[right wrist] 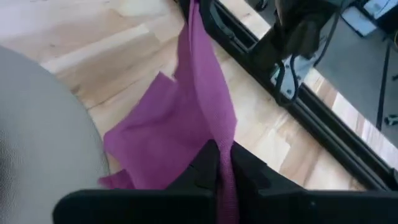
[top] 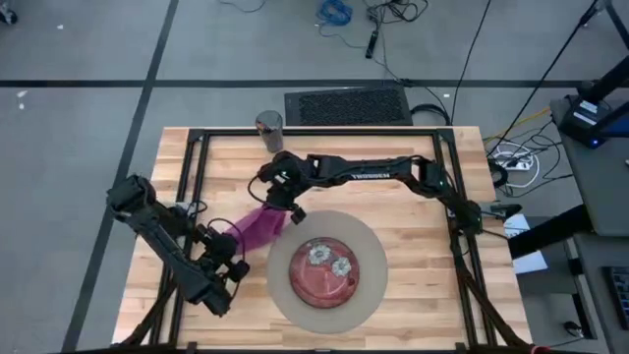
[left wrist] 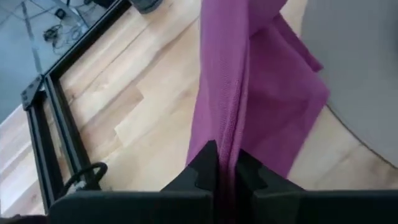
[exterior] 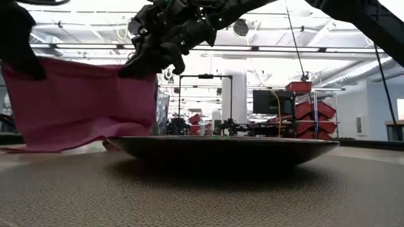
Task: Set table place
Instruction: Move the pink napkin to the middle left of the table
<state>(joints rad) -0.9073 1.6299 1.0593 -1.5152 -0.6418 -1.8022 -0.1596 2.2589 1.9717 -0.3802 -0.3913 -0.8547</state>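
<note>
1. Table (top: 413,221): pale butcher-block top with a black rail frame around it; fills the middle of the high view and carries every item below.
2. Round mat (top: 371,241): beige-grey disc lying flat on the table, toward the near-centre.
3. Plate (top: 324,273): red, with two pale flower motifs; sits on the mat. In the low view it shows as a dark shallow dish seen edge-on.
4. Cloth (top: 259,228): magenta napkin, stretched in the air between the two grippers, just left of the mat. In the low view it hangs as a broad sheet with its lower edge reaching the table surface.
5. Left gripper (left wrist: 224,165): fingers closed on one edge of the cloth; the fabric runs up out of the pinch. Arm lies at the table's left side.
6. Right gripper (right wrist: 219,155): fingers clamped on the opposite edge of the cloth. Arm reaches across from the right side to the table's middle.
7. Cup (top: 269,129): grey cylinder, upright, at the far edge of the table, apart from the cloth.
8. Keyboard-like black panel (top: 348,105): lies on the floor beyond the far rail.
</note>
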